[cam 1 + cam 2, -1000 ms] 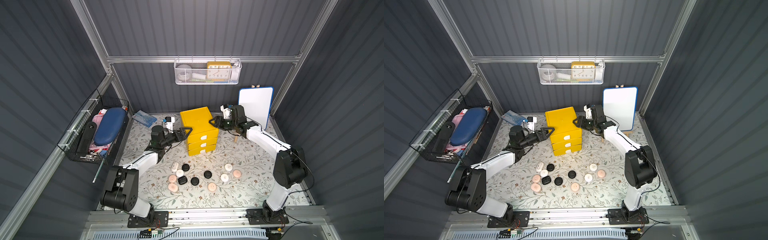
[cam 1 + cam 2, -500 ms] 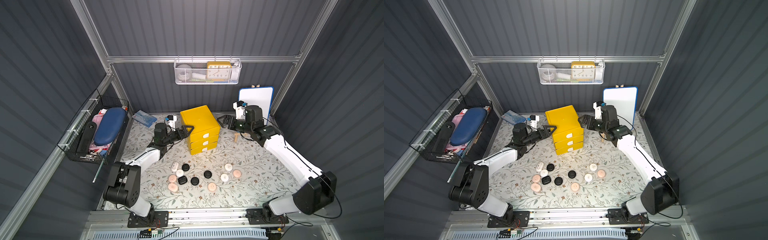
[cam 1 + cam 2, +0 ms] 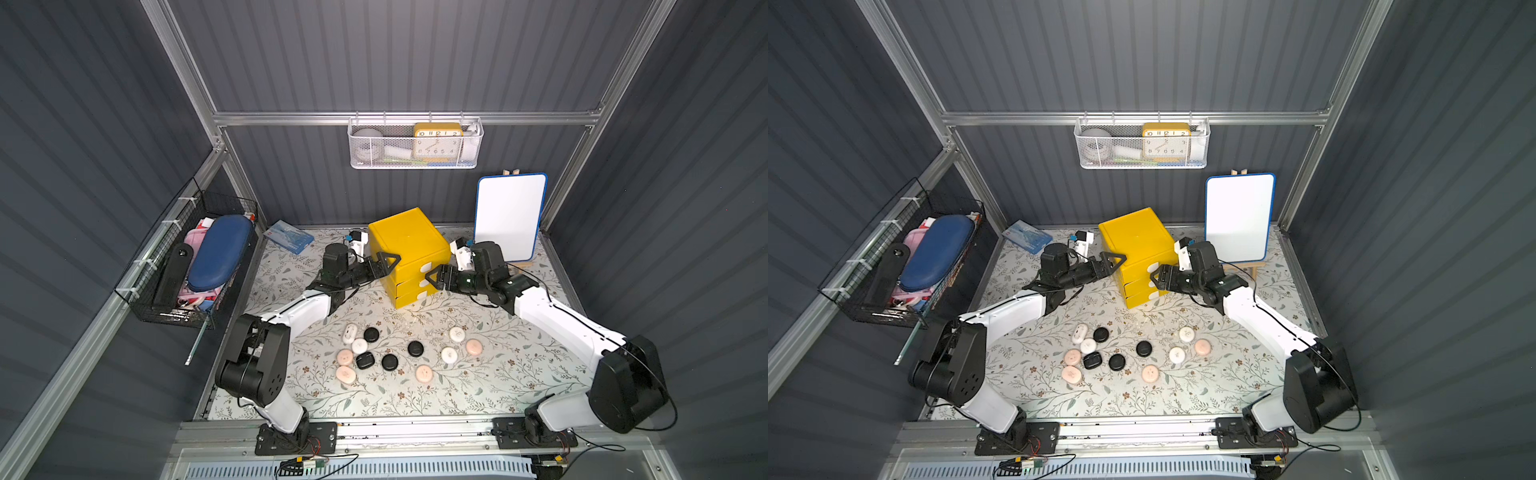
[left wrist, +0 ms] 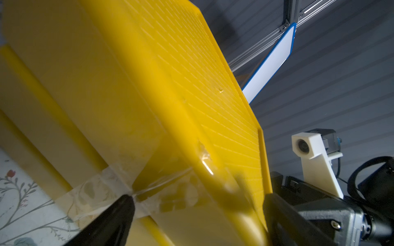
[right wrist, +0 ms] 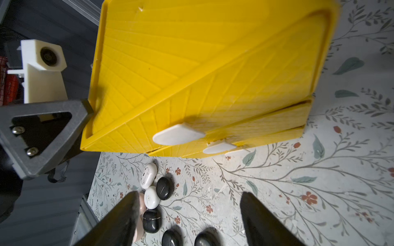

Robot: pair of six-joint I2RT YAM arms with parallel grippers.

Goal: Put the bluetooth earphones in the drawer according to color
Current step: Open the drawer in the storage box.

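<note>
The yellow three-drawer cabinet (image 3: 409, 241) stands at the back middle of the floral worktop (image 3: 478, 386), and its three drawers, each with a white handle (image 3: 426, 268), look pushed in. The left claw (image 3: 392, 260) is released. Its jaws are spread wide at the cabinet's upper left corner, and in the left wrist view the cabinet's top edge runs between the two dark fingers (image 4: 119, 215). The right claw (image 3: 436, 277) hangs just in front of the handles with its jaws apart and nothing between them. The right wrist view shows worktop with a few earphone cases lying on it between its fingertips (image 5: 128, 204). The bluetooth earphones all lie loose on the worktop in front of the cabinet, well apart from both claws: four black cases (image 3: 389, 362), four white cases (image 3: 449, 354) and four pale pink cases (image 3: 424, 373). Most of them cluster toward the left arm's side. A small whiteboard (image 3: 510, 216) leans at the back behind the right arm.
</note>
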